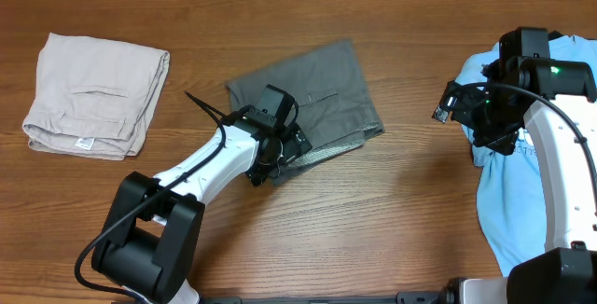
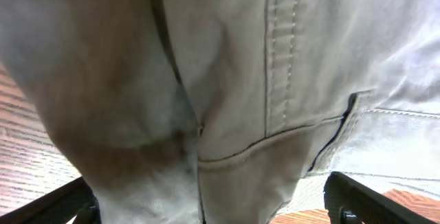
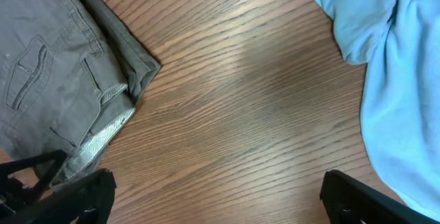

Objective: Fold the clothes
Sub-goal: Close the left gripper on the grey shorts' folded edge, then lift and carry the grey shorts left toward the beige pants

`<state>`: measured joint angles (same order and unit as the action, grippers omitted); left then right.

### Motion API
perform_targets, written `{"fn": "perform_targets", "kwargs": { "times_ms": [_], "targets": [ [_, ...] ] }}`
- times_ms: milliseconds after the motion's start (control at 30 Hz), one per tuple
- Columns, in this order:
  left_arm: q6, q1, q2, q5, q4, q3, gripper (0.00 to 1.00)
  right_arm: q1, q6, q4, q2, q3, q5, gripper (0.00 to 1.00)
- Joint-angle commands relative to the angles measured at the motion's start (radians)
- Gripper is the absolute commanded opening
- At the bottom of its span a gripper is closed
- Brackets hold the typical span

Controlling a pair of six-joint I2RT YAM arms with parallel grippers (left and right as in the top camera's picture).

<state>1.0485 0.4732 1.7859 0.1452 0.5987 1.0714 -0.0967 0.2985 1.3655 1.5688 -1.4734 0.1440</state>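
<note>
A: Wooden desk (image 1: 373,220), grain running across it. Where are the shorts?
B: Mid-desk, lying flat and skewed. They're dark grey shorts (image 1: 322,80), woven, with stitched seams, a slit pocket and pale lining showing along the waistband edge.
A: How will they handle?
B: Light and limp, I'd judge. The waistband looks the stiffest part, so pinch there or at a hem corner, catching every layer.
A: And each hand?
B: The left hand (image 1: 283,144) sits low over the waistband edge, fingers spread wide, nothing pinched. The right hand (image 1: 476,122) is just as wide and empty, over bare wood between the shorts and a light blue garment (image 1: 522,192). A folded beige garment (image 1: 93,94) lies well apart on the left
</note>
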Motion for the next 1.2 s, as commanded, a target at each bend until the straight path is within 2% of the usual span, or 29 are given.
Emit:
{"fn": "perform_targets", "kwargs": {
  "times_ms": [0,100,333,500,600,733,867,900,933,1000,1167],
  "targets": [
    [0.014,-0.002,-0.008,-0.015,-0.008,-0.013,1.0,0.0,-0.004,-0.003,-0.002,-0.016,-0.01,1.0],
    [0.015,-0.002,-0.008,-0.02,-0.01,-0.026,0.99,0.0,-0.004,-0.003,-0.002,-0.016,-0.01,1.0],
    [0.019,-0.002,-0.008,-0.034,-0.071,-0.082,0.89,0.0,-0.004,-0.003,-0.002,-0.016,-0.01,1.0],
    [0.033,-0.002,-0.007,-0.049,-0.084,-0.102,0.85,0.0,-0.004,-0.003,-0.002,-0.016,-0.01,1.0],
    [0.033,-0.002,-0.008,-0.048,-0.084,-0.102,0.71,0.0,-0.004,-0.003,-0.002,-0.016,-0.01,1.0],
    [0.029,-0.002,-0.008,-0.048,-0.084,-0.102,0.46,0.0,-0.004,-0.003,-0.002,-0.016,-0.01,1.0],
    [0.029,-0.002,-0.008,-0.048,-0.084,-0.102,0.31,0.0,-0.004,-0.003,-0.002,-0.016,-0.01,1.0],
    [0.017,-0.003,-0.008,-0.048,-0.092,-0.101,0.2,0.0,-0.004,-0.003,-0.002,-0.016,-0.01,1.0],
    [-0.017,-0.004,-0.008,-0.047,-0.108,-0.101,0.11,0.0,-0.004,-0.003,-0.002,-0.016,-0.01,1.0],
    [-0.112,-0.004,-0.008,-0.042,-0.139,-0.094,0.04,0.0,-0.004,-0.003,-0.002,-0.016,-0.01,1.0],
    [-0.427,-0.004,-0.008,-0.021,-0.148,-0.028,0.04,0.0,-0.004,-0.003,-0.002,-0.016,-0.01,1.0]
  ]
}}
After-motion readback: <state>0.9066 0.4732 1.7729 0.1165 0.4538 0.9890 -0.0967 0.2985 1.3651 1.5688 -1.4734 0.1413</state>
